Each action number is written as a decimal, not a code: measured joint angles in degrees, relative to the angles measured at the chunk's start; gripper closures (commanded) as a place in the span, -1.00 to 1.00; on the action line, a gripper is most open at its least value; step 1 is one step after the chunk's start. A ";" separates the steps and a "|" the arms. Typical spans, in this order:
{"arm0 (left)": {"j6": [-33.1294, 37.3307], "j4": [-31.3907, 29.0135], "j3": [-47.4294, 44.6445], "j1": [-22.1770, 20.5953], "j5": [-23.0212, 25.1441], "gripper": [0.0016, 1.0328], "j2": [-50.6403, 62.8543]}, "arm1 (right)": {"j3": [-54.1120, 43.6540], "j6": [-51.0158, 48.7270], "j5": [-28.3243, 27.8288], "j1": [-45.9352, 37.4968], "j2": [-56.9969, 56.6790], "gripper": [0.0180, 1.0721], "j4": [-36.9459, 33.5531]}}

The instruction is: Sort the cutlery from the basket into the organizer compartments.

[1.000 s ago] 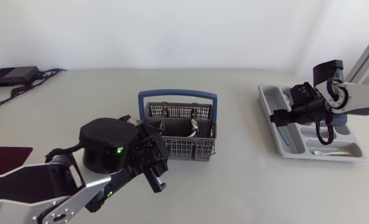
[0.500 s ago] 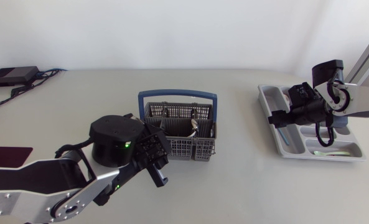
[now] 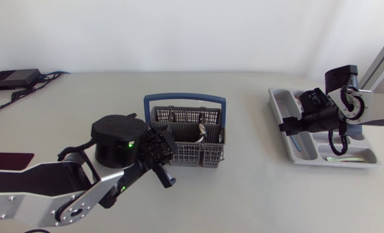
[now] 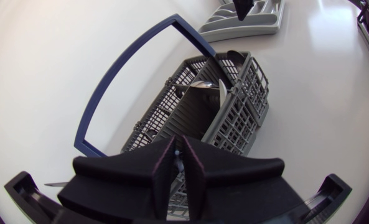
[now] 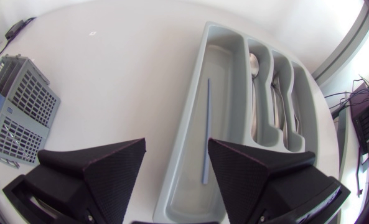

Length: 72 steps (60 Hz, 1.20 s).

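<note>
Grey organizer (image 5: 190,155) partly loaded: spoons (image 5: 254,62) in narrow slots, blue stick (image 5: 206,124) in long one. Basket (image 3: 188,154) still holds cutlery (image 4: 204,85). Right gripper (image 5: 176,149) spread open over organizer; my left gripper (image 4: 179,158) closed beside basket, seemingly on a thin piece of cutlery.

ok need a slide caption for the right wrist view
Open right claw above the grey tray: thin blue stick in the long compartment, spoons in the next ones

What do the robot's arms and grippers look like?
Both arms have silver-grey links and chunky black joints. The left arm shows small green lights; the right arm carries a looped black cable. The left gripper and right gripper are matte black, each with two broad wedge-shaped fingers.
</note>
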 measured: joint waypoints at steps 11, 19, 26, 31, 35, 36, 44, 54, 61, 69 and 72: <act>-0.02 0.17 0.00 0.28 0.04 0.93 -0.07 | -0.33 -0.20 0.00 0.00 -0.17 -0.39 0.02; -0.02 -0.13 0.00 0.28 0.17 0.93 -1.75 | -0.33 -0.20 0.00 0.00 -0.63 -0.39 0.00; -0.02 -3.17 0.39 0.31 0.20 0.94 -5.40 | -0.33 -0.22 0.02 0.37 -1.75 -0.39 0.00; -0.22 -5.70 1.05 0.39 0.22 0.94 -8.41 | -0.33 -0.22 0.00 0.98 -2.51 -0.39 -0.02; -0.46 -9.22 2.34 0.39 0.26 0.94 -11.47 | -0.33 -0.22 0.00 1.55 -3.13 -0.39 -0.04; -0.57 -10.08 2.73 0.39 0.26 0.94 -12.07 | -0.33 -0.22 0.00 1.70 -3.32 -0.39 -0.09; -2.91 -19.02 8.00 0.39 1.73 0.94 -17.31 | -0.33 -0.22 0.02 2.71 -4.79 -0.39 -0.74; -5.68 -26.58 14.25 0.39 3.50 0.94 -22.14 | -0.33 -0.22 0.66 3.56 -6.58 -0.39 -1.81; -7.17 -28.96 15.37 0.39 4.59 0.94 -23.61 | -0.33 -0.22 1.05 4.24 -7.37 -0.39 -2.25; -9.16 -32.96 15.63 0.42 6.10 0.94 -24.09 | -0.35 -0.22 1.05 4.92 -8.76 -0.39 -3.65; -9.97 -34.77 16.11 0.68 6.73 0.94 -24.39 | -0.37 -0.24 1.05 5.31 -9.53 -0.39 -4.26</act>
